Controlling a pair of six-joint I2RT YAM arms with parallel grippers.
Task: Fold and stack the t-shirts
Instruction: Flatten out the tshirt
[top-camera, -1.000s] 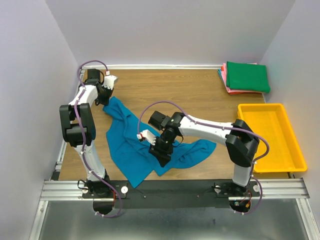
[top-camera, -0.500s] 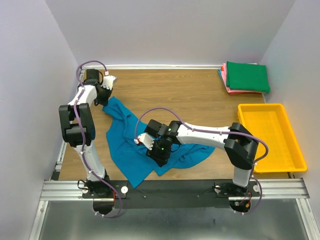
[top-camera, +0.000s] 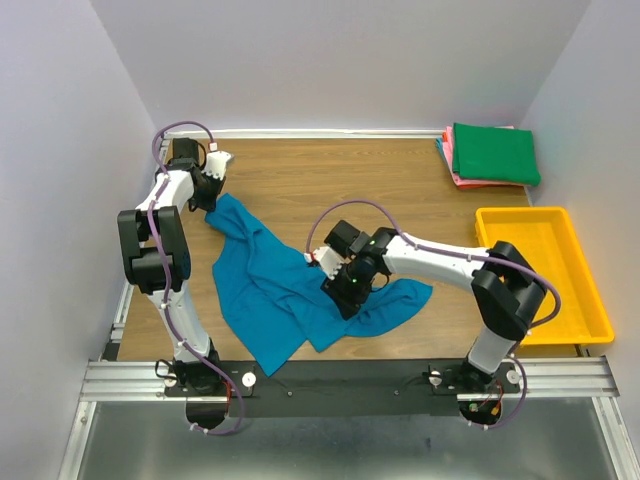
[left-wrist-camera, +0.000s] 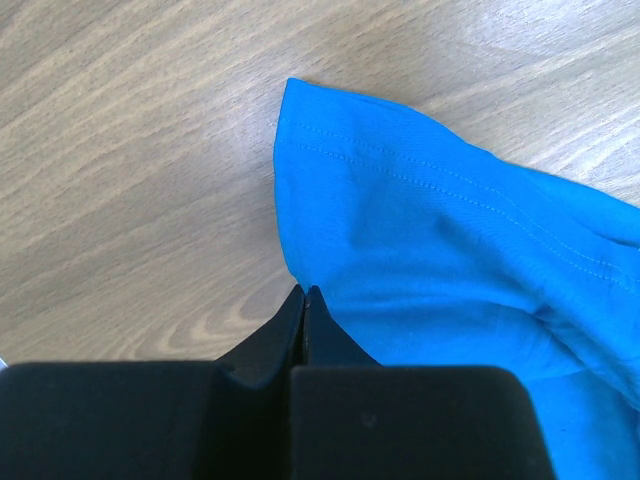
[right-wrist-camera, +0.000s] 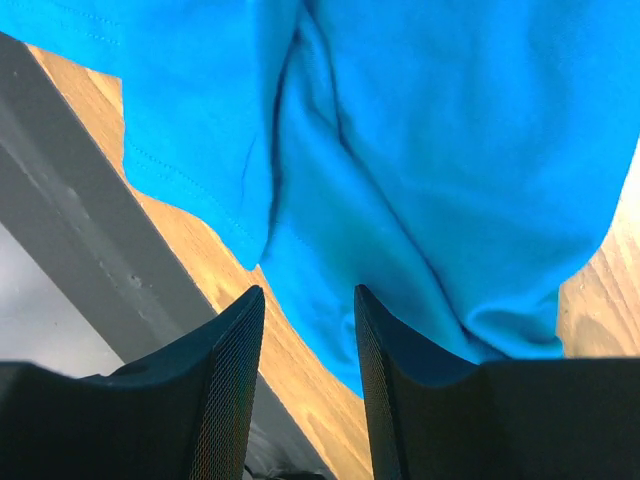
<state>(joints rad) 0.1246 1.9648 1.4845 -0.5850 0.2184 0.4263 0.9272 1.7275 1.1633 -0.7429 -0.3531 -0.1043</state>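
Only wrist cam shows left gripper (left-wrist-camera: 305, 293) prob. pinching teal t-shirt (left-wrist-camera: 430, 250) edge.

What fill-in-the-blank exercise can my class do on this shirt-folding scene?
1. The left gripper is ___ on an edge of the teal-blue t-shirt.
2. The right gripper is over that shirt with its jaws ___.
3. The topmost folded t-shirt is dark ___.
4. The plastic tray is ___ in colour.
Missing words: shut; open; green; yellow.
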